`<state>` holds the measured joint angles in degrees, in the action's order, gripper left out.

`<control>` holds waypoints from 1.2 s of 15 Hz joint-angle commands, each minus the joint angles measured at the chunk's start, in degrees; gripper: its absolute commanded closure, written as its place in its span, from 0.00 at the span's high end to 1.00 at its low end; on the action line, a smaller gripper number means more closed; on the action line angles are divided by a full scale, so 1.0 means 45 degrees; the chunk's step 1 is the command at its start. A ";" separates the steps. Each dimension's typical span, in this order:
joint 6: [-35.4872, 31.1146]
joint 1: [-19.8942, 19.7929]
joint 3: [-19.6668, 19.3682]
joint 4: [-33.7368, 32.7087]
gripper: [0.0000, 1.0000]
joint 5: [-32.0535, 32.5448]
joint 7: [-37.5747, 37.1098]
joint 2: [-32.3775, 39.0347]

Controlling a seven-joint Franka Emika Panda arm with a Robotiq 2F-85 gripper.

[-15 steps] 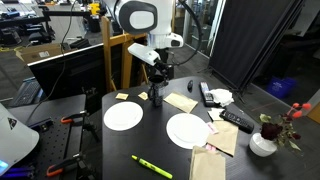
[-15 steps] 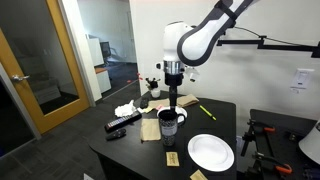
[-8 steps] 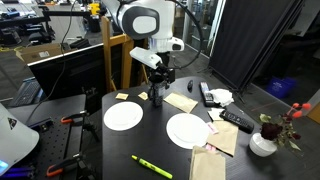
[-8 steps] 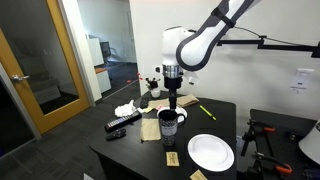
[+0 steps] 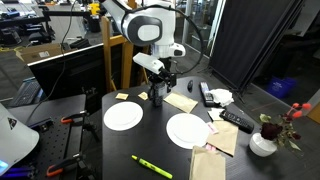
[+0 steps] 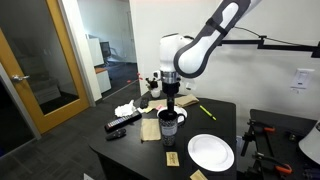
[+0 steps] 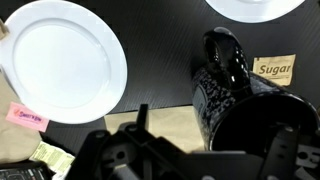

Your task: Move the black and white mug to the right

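The black and white mug (image 5: 156,97) stands on the black table (image 5: 150,140) between brown napkins and white plates; it also shows in an exterior view (image 6: 168,124). In the wrist view the mug (image 7: 225,85) fills the lower right, handle pointing away, its opening at the bottom. My gripper (image 5: 158,86) hangs straight down over the mug (image 6: 172,104). In the wrist view the gripper (image 7: 215,125) is open. One finger is left of the mug's wall with a gap, the other is at the far right over the opening. The mug rests on the table.
Two white plates (image 5: 123,116) (image 5: 187,130) lie in front of the mug. A brown napkin (image 5: 181,101), a remote (image 5: 237,120), a white vase with flowers (image 5: 265,140), a yellow-green marker (image 5: 150,166) and a sugar packet (image 7: 273,68) are also on the table.
The gripper sits slightly lower over the mug. The mug has not moved.
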<state>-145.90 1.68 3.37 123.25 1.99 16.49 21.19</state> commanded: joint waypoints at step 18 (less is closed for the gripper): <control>0.0656 0.0275 -0.0107 -0.0930 0.02 0.0282 -0.1529 0.0892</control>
<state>-145.53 2.23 3.89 120.37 2.09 13.80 24.95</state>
